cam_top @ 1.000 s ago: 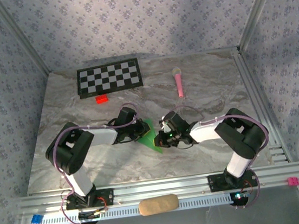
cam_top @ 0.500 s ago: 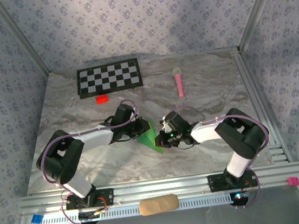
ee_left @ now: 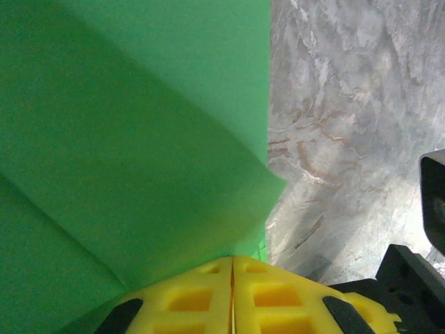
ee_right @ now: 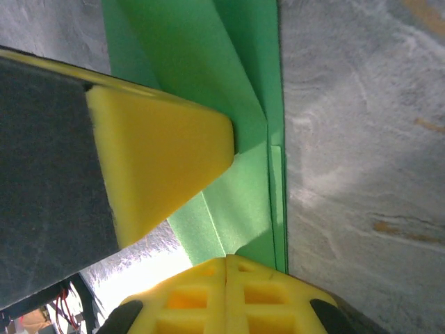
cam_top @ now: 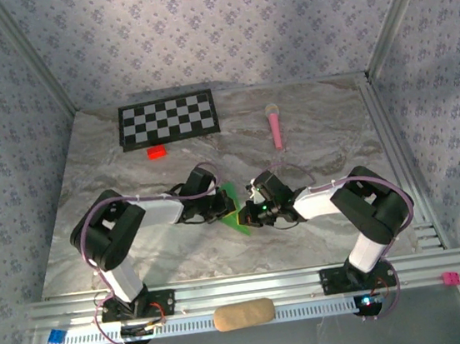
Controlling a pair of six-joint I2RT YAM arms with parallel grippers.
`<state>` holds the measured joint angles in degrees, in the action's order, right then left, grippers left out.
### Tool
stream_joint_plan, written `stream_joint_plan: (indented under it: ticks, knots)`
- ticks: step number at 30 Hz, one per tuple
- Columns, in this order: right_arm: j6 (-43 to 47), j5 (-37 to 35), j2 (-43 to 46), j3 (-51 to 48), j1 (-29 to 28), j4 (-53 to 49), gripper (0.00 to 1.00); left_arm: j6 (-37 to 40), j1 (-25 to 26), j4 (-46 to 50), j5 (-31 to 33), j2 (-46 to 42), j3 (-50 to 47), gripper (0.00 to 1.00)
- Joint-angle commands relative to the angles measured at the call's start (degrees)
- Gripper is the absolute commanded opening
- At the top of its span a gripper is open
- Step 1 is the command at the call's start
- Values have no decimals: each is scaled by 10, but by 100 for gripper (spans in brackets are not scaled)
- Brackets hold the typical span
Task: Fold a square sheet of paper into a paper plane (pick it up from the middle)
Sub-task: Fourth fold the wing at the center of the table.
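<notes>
Thin, light and limp, the square sheet of paper (ee_left: 139, 139) — creased into layered triangles — lies right at the tips of the left gripper (ee_left: 233, 261) and right gripper (ee_right: 226, 261), both closed, so pressing beside a crease should beat pinching a loose, tearable flap.

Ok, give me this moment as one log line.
paper: green, folded, on table | left pincer: shut, tips at paper | right pincer: shut, tips at paper

No legible text, label, brand, number or sign on any surface, checkerboard (cam_top: 167, 119) at eleven o'clock included.
</notes>
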<state>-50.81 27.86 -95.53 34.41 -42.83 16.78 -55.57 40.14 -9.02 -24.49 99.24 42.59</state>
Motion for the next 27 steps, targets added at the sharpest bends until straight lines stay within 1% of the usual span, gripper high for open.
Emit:
stream_joint_plan:
  ticks: [1,11,14,17,20,23,27]
  knots:
    - [-4,-19,-6,-22,4,-56,2,-5,-10,4,23,17,-5,10]
    - [-2,5,31,16,-1,-52,3,-5,-9,17,21,12,-14,9]
    - [0,-5,38,33,-1,-56,4,-6,-9,15,21,13,-14,8]
    - [-1,-15,34,45,0,-53,4,-7,-7,14,21,15,-12,9]
    - [7,-15,12,55,-4,-70,5,-9,-8,10,21,15,-14,9]
    - [-5,-19,-12,32,-8,-56,4,-12,-8,7,20,15,-13,9]
    - [-15,-38,-19,-13,-12,-55,3,-13,-8,4,22,15,-12,9]
